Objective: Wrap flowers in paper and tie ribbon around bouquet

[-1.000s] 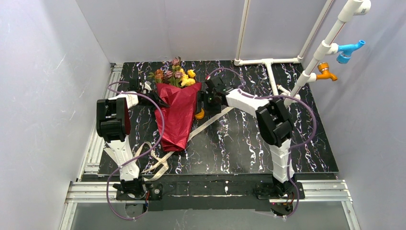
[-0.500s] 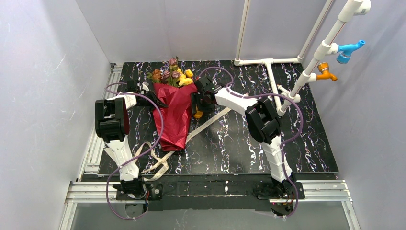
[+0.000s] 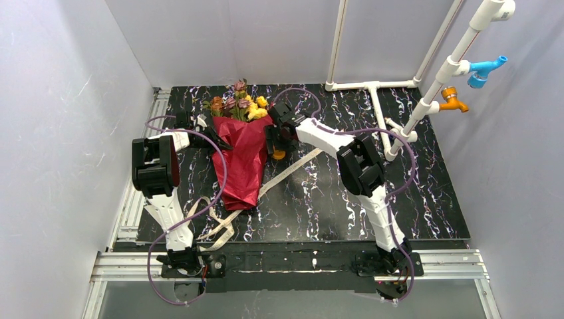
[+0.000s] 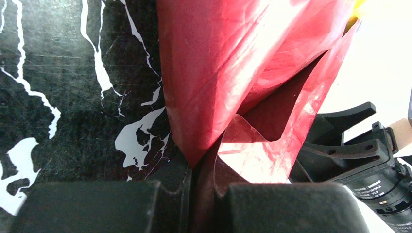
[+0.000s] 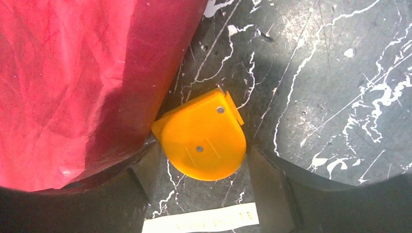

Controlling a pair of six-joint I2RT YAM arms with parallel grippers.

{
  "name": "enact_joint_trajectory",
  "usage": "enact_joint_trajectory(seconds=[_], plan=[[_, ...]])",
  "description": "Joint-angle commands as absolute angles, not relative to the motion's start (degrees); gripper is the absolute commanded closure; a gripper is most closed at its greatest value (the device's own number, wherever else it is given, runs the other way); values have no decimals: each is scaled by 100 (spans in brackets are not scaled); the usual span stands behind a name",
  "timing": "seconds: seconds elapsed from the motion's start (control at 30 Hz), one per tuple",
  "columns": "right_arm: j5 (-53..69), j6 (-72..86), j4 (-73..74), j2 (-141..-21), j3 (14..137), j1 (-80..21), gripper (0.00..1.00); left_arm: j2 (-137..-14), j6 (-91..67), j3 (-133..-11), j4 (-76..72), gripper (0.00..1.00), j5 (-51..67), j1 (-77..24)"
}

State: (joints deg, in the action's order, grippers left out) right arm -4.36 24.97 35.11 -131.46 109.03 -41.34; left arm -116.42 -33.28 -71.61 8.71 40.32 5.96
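Observation:
The bouquet (image 3: pixel 245 159) lies on the black marbled table (image 3: pixel 412 193), a dark red paper (image 4: pixel 218 58) cone with the flowers (image 3: pixel 241 106) sticking out at the far end. My left gripper (image 3: pixel 214 141) is shut on the paper's left edge, which is pinched between the jaws (image 4: pixel 201 194). My right gripper (image 3: pixel 276 147) is down at the cone's right side, beside the paper (image 5: pixel 63 73). It stands open (image 5: pixel 202 154), a finger on each side of a small orange wedge (image 5: pixel 204 141). The cream ribbon (image 3: pixel 292 167) runs under the cone and shows between the right fingers (image 5: pixel 199 221).
The ribbon's loose loops (image 3: pixel 213 222) lie near the left arm's base. White pipes (image 3: pixel 372 86) lie at the back right, with a blue tap (image 3: pixel 485 66) and an orange tap (image 3: pixel 453 101) on a slanted pipe. Grey walls close in the left and the back.
My right arm has swung left to the cone's side, over the orange wedge, and its jaws have narrowed a little. The left gripper keeps its hold; the bouquet has shifted slightly.

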Motion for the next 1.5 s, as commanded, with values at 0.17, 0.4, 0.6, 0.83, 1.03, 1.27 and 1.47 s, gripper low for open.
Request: enact_joint_trajectory(seconds=[0.17,0.4,0.6,0.83,1.03,1.27,1.47], plan=[[-353,2236,3901,-14278,12286,-3867,30,-11329,-3208,-7153,1042,100,4148,649],[-724,2285,3880,-14743,12956,-2731,37,-11346,-3383,-6997,959,100,4220,635],[-593,2336,4035,-15152,14210,-1991,18,-11068,-3694,-6679,897,100,3983,393],[258,2564,2972,-13361,11854,-2157,2,-10792,-4422,-6053,494,100,3800,137],[1082,2952,2368,-12372,10441,-2321,2,-10564,-4736,-5843,348,100,3645,-186],[2360,3906,1019,-12117,9280,-2654,2,-10441,-5065,-5688,180,100,3617,-438],[2620,4021,1019,-12248,9074,-2880,9,-10107,-5424,-5362,125,100,3427,-797]])
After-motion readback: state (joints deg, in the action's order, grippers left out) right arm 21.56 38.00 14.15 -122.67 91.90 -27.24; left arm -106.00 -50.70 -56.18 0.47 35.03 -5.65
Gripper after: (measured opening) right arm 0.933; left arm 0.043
